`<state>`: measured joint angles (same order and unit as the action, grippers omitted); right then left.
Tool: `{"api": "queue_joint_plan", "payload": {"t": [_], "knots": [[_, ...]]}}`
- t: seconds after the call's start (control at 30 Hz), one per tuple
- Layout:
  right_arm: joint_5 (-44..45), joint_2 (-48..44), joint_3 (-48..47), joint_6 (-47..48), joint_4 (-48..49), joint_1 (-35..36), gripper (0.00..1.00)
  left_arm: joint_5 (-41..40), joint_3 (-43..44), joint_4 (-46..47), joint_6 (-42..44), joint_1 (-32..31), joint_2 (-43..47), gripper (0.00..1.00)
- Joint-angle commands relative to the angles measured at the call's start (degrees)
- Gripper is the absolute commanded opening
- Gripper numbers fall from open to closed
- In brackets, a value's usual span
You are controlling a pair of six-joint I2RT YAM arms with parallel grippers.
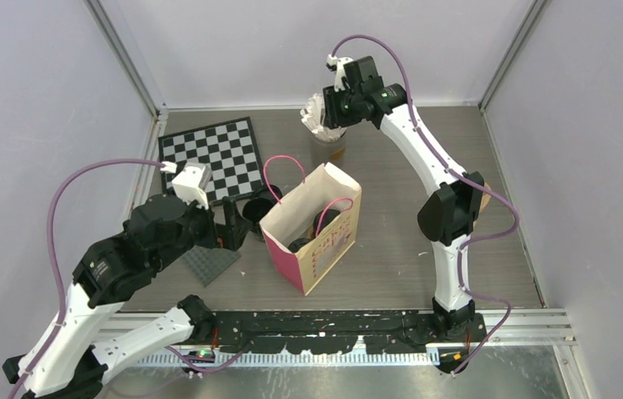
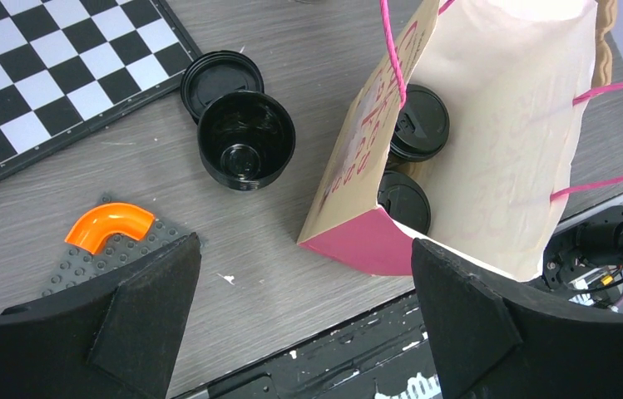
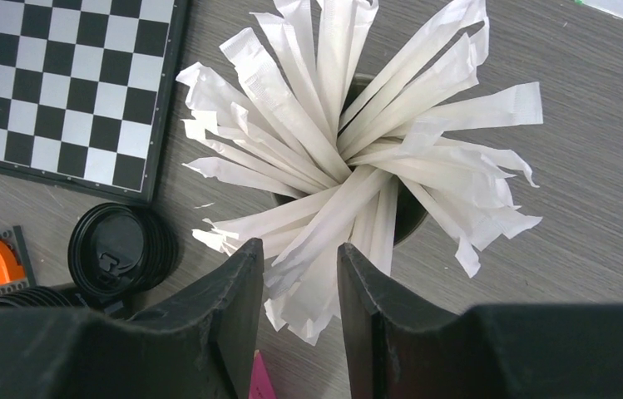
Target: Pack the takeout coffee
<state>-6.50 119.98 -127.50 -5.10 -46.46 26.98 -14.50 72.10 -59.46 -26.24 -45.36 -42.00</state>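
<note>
Two lidded black takeout coffee cups (image 2: pixel 418 122) (image 2: pixel 403 199) stand inside the open pink paper bag (image 2: pixel 491 125), also visible from above (image 1: pixel 327 223). A stack of open black cups (image 2: pixel 245 141) stands on the table left of the bag, with a stack of black lids (image 2: pixel 218 76) beside it. My left gripper (image 2: pixel 304 316) hangs wide open over the near table edge, left of the bag's base, holding nothing. My right gripper (image 3: pixel 299 274) is over the grey cup (image 3: pixel 412 216) of white wrapped sticks (image 3: pixel 349 125). Its jaws are partly apart, with several stick ends between them.
A chessboard (image 1: pixel 212 154) lies at the back left. An orange curved piece (image 2: pixel 110 226) sits on a grey studded plate (image 2: pixel 75 266) near my left gripper. The cup of sticks (image 1: pixel 327 137) stands behind the bag. Walls close in the table's sides and back.
</note>
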Motion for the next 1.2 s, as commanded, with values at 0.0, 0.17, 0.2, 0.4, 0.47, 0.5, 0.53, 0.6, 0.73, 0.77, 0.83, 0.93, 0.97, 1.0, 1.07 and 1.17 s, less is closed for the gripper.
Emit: {"api": "queue_joint_plan", "payload": {"t": [0.0,0.17,0.2,0.4,0.47,0.5,0.53,0.6,0.73,0.77,0.83,0.93,0.97,1.0,1.07,1.17], "knots": [[2.00,-0.49,-3.06,0.76,1.92,0.71,0.38,-1.54,0.06,1.11,1.04,-0.17,0.86,1.00],[5.01,-1.24,-3.03,0.89,3.52,0.81,0.24,-1.58,-0.19,1.10,1.02,-0.17,1.04,1.00],[5.39,-1.51,-2.94,1.15,3.94,0.83,0.22,-1.57,-0.28,1.17,0.94,-0.16,0.96,1.00],[5.69,-2.23,-3.55,2.37,4.97,0.86,0.05,-1.41,-0.17,1.46,1.19,-0.17,0.79,1.00],[5.71,-2.70,-3.71,2.56,4.97,0.84,0.02,-1.41,-0.20,1.45,1.19,-0.16,0.80,1.00],[5.63,-3.12,-3.72,2.63,4.93,0.86,0.01,-1.41,-0.20,1.43,1.19,-0.16,0.86,1.00],[5.69,-3.42,-3.67,2.69,4.76,0.87,0.00,-1.41,-0.20,1.34,1.19,-0.16,0.94,1.00],[6.07,-4.34,-3.95,2.86,4.12,0.85,0.00,-1.47,-0.21,1.28,1.28,-0.16,1.04,1.00],[7.29,-7.01,-4.89,2.78,1.92,0.80,0.00,-1.82,-0.28,1.27,1.16,-0.16,1.30,1.00],[8.03,-7.97,-4.57,2.69,1.88,0.80,0.00,-1.84,-0.29,1.27,1.11,-0.16,1.23,1.00],[7.74,-9.73,-3.59,2.62,2.23,0.88,0.00,-1.85,-0.44,1.49,1.10,-0.19,1.16,1.00],[7.74,-11.50,-1.55,2.57,3.59,0.82,0.00,-1.69,-0.82,2.25,1.17,-0.16,0.90,1.00],[8.09,-11.75,-1.02,2.52,4.00,0.79,0.01,-1.61,-0.96,2.46,1.21,-0.21,0.77,1.00],[8.32,-11.82,-0.59,2.54,4.16,0.86,0.03,-1.46,-1.05,2.77,1.15,-0.17,0.66,1.00],[7.88,-11.54,0.02,2.83,4.26,0.84,0.06,-1.13,-1.14,3.17,0.92,-0.17,0.47,1.00],[7.29,-10.66,0.48,2.54,4.99,0.83,0.08,-0.67,-1.15,3.56,0.16,-0.16,0.34,1.00]]}}
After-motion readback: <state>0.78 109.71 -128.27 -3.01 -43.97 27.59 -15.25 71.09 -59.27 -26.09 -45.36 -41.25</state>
